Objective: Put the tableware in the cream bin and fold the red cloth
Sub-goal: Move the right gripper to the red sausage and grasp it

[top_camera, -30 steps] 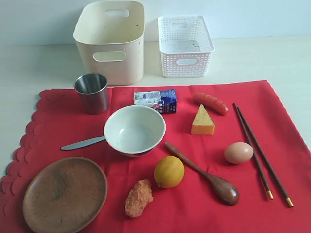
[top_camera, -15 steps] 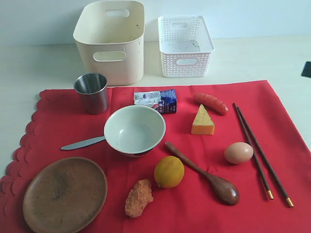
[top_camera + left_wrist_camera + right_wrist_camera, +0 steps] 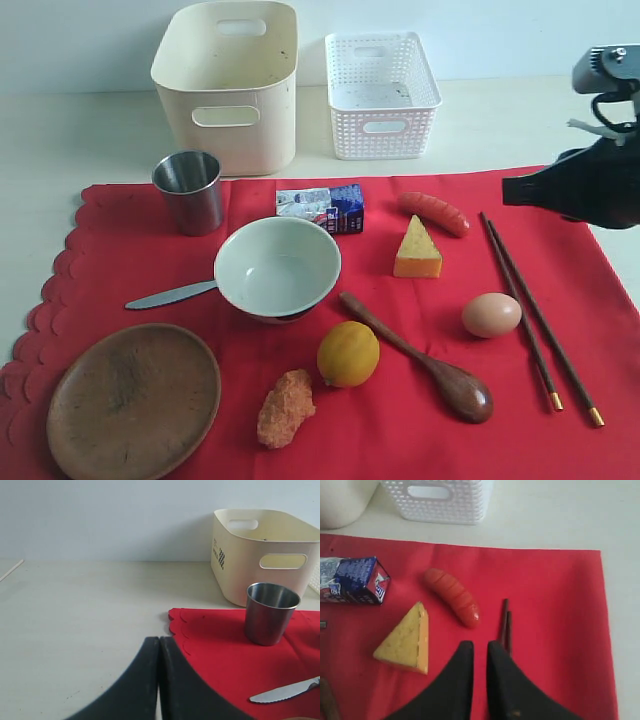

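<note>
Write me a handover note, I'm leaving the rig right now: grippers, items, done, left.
Left gripper: shut, empty, over the table by the scalloped edge of the red cloth.
Right gripper: slightly parted, empty, above the cloth near the chopsticks.
Steel cup, white bowl, butter knife, wooden plate, wooden spoon and chopsticks all lie on the cloth; cream bin stands behind it.
Done: nothing. Left: bin all six, fold cloth.

A white lattice basket (image 3: 383, 95) stands beyond a carton (image 3: 322, 208), sausage (image 3: 433, 213), cheese (image 3: 417, 250), egg (image 3: 491, 315), lemon (image 3: 348, 353) and crumbed lump (image 3: 285, 408).
</note>
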Robot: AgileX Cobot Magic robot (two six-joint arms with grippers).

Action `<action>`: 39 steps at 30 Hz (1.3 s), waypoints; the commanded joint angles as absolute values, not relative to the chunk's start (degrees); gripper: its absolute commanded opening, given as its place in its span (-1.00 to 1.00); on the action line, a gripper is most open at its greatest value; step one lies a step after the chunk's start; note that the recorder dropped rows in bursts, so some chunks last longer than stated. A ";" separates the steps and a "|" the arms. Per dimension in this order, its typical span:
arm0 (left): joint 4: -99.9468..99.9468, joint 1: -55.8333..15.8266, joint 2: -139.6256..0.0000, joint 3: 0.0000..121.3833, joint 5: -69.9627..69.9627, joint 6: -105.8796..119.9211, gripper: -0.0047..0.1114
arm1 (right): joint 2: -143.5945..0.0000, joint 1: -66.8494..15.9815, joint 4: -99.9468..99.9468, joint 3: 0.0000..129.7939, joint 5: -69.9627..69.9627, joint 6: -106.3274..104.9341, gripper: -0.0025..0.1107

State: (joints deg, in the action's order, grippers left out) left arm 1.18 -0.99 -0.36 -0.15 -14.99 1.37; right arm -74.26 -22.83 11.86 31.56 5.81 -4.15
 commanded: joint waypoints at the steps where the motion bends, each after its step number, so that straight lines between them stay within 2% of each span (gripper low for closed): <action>1: 1.13 -1.27 0.00 0.00 -14.65 1.25 -0.87 | -81.02 -24.03 10.30 35.30 5.55 -4.98 -0.60; 14: 1.13 -1.27 0.00 0.00 -14.65 1.25 -0.87 | -88.76 -24.03 9.87 37.06 4.34 -9.02 0.08; 39: 1.13 -1.27 0.00 0.00 -14.65 1.25 -0.87 | -109.05 -24.03 9.87 53.70 9.37 -12.57 0.09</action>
